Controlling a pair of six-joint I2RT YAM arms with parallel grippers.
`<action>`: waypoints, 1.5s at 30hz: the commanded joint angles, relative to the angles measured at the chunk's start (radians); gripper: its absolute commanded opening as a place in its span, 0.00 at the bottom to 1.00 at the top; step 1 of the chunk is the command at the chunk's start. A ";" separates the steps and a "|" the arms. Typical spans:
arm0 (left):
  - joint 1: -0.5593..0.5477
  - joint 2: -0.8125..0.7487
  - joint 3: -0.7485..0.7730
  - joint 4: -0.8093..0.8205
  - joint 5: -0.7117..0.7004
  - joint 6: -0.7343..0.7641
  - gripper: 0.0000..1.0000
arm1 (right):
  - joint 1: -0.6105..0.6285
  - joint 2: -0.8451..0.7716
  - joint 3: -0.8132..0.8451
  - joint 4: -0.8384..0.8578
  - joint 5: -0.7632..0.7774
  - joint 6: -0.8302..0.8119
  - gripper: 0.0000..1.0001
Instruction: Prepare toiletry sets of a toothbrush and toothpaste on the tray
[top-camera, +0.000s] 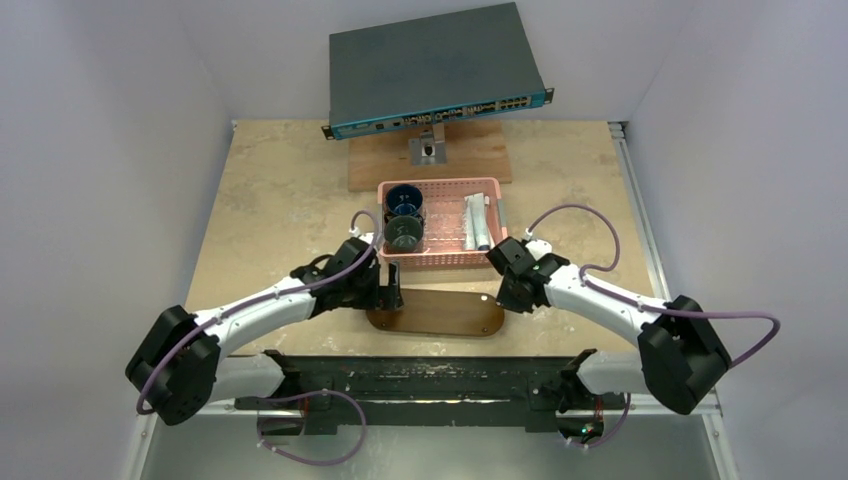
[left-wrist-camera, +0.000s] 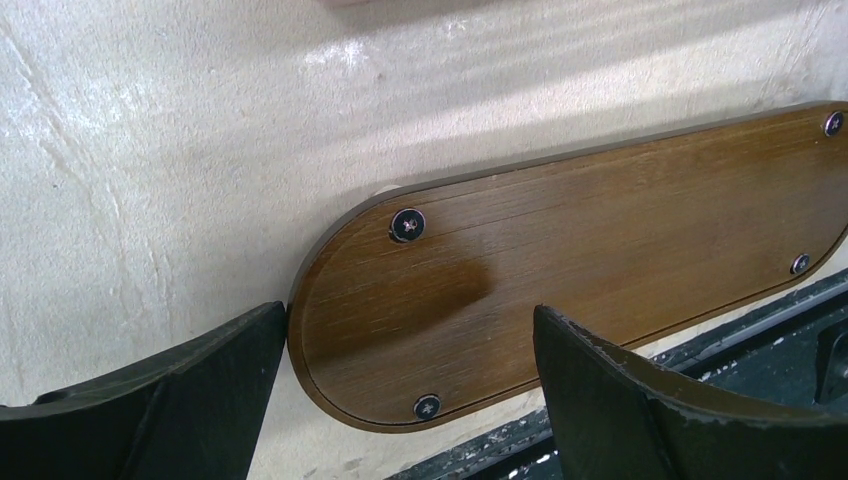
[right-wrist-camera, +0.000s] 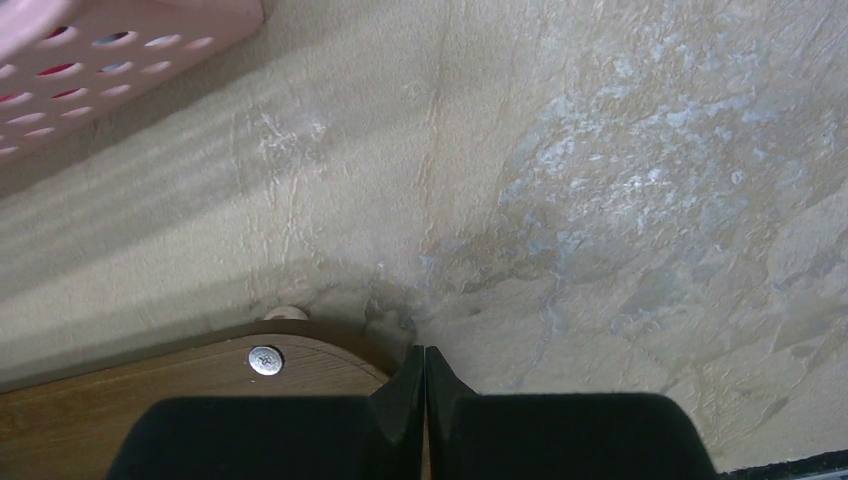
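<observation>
**Tray** (top-camera: 440, 315): your dark-brown oblong board lies flat close to the near edge of the worktop (top-camera: 280, 190). It sits about midway along that edge, with its long side parallel to it. The left wrist view shows four screw heads (left-wrist-camera: 407, 224) in its upper face.

**Toiletry sets** (top-camera: 475, 222): silvery-grey and white pieces lie in the right half of the pink basket (top-camera: 440, 262). They are too small to count. The basket sits mid-worktop, just behind the tray. Two dark mugs (top-camera: 403, 218) stand in its left end.

**Left gripper** (top-camera: 392, 292): it is at the tray's left end, pointing down, with its jaws spread wide. In your wrist view one finger (left-wrist-camera: 150, 400) sits off the rounded end over the worktop, and the other is over the wood. The tray's surface shows between them. I can't tell whether either finger touches the tray.

**Right gripper** (top-camera: 503, 297): it is at the tray's right end, with its jaws pressed together. The tips meet right at the rounded rim, with bare worktop beyond. I can't tell whether they touch the rim.

**Far edge:** a grey network switch (top-camera: 435, 70) sits tilted on a stand.
</observation>
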 joint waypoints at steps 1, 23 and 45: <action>0.005 -0.043 -0.019 -0.004 0.021 -0.011 0.92 | 0.008 0.007 0.044 0.033 -0.002 -0.009 0.00; -0.005 -0.128 -0.096 0.001 0.072 -0.054 0.92 | 0.026 0.061 0.101 0.031 0.009 -0.031 0.00; -0.005 0.016 0.136 -0.049 -0.081 0.044 0.93 | 0.027 -0.075 0.012 -0.125 0.048 -0.061 0.00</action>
